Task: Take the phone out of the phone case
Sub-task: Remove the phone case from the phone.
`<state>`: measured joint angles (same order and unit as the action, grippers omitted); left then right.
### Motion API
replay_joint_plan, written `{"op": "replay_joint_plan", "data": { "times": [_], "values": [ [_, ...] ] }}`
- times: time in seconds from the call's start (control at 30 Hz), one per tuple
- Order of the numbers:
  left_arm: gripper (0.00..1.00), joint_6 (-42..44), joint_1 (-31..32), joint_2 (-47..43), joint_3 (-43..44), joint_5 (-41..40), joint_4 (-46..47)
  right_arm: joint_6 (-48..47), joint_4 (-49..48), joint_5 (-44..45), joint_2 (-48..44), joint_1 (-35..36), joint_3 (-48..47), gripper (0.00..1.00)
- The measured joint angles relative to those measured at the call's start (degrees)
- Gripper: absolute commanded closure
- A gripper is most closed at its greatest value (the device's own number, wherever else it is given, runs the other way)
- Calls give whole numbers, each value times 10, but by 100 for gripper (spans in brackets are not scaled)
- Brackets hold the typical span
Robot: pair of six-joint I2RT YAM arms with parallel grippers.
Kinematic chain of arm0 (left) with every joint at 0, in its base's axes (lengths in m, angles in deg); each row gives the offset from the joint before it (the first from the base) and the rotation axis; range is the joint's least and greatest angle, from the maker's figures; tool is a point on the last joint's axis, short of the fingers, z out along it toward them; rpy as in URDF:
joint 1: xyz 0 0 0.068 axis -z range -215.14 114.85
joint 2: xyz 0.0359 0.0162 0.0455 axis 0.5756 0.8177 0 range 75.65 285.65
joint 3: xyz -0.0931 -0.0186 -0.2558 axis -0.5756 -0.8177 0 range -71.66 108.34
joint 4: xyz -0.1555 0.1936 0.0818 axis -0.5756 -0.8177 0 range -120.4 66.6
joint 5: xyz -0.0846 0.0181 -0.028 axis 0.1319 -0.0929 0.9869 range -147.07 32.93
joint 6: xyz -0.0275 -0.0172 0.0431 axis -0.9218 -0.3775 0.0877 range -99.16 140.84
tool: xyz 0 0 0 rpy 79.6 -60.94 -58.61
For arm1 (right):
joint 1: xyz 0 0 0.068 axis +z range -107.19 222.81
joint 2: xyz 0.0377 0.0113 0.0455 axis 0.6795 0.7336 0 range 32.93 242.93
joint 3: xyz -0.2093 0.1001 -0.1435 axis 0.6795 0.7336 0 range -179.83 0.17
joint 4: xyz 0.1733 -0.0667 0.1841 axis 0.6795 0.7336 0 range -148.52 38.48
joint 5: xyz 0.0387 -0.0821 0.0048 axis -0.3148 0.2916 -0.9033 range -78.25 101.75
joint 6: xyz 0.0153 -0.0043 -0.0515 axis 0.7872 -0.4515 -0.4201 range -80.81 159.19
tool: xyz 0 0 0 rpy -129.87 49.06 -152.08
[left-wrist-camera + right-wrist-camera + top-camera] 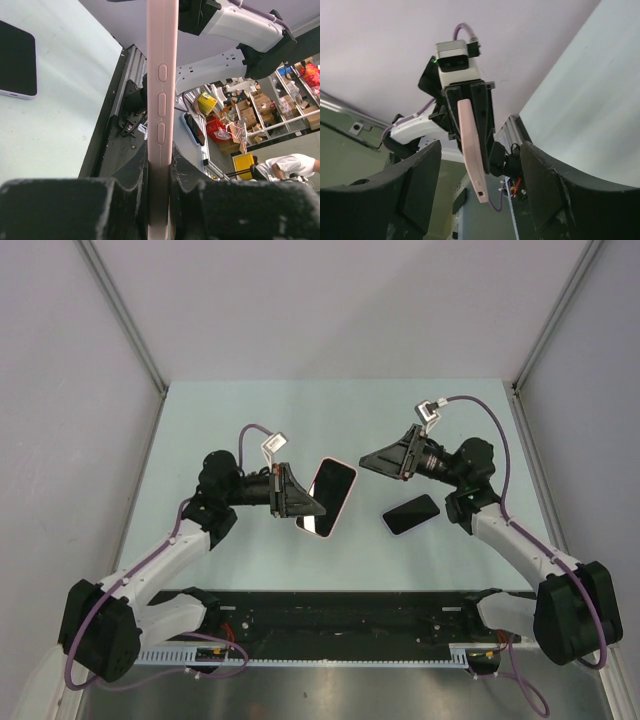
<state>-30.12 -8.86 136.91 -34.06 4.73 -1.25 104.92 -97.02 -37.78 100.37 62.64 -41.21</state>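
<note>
The pink phone case (331, 497) hangs tilted above the table, dark face up. My left gripper (312, 508) is shut on its lower end. Seen edge-on in the left wrist view, the phone case (161, 100) sits clamped between the two black fingers (125, 200), side buttons showing. The black phone (411, 514) lies flat on the table right of the case, apart from it and from both grippers; the phone (17, 60) also shows at the upper left. My right gripper (368, 458) hovers open and empty just right of the case's top. It faces the phone case (471, 150) with nothing between its fingers (417, 190).
The pale green table (250, 420) is bounded by grey walls with metal posts at the back left (150, 360) and back right (530, 360). A black rail (340, 615) runs along the near edge between the arm bases.
</note>
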Motion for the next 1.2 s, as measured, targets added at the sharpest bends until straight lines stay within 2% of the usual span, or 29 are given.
{"op": "replay_joint_plan", "data": {
  "times": [0.17,0.27,0.37,0.4,0.47,0.5,0.7,0.83,0.97,1.2],
  "values": [
    [100,4,0,0,0,-2,-6,28,-70,-23,24,24,2,51],
    [100,4,0,0,0,-3,-7,31,-78,-30,30,38,3,59],
    [100,4,0,0,0,-5,-8,27,-79,-34,30,44,3,71],
    [100,4,0,0,1,-5,-8,26,-78,-35,30,45,3,79],
    [100,4,0,0,5,-5,-7,24,-76,-34,31,45,3,88],
    [100,3,0,1,8,-5,-7,22,-77,-32,31,44,3,98],
    [100,-6,-1,4,15,-3,-6,35,-112,-19,31,43,16,100],
    [100,-6,-1,7,20,5,7,105,-202,-9,48,43,35,100],
    [100,-10,-5,15,23,1,27,218,-316,22,109,46,44,100],
    [100,-65,-19,48,23,-1,102,302,-367,120,148,67,50,100]
  ]
}}
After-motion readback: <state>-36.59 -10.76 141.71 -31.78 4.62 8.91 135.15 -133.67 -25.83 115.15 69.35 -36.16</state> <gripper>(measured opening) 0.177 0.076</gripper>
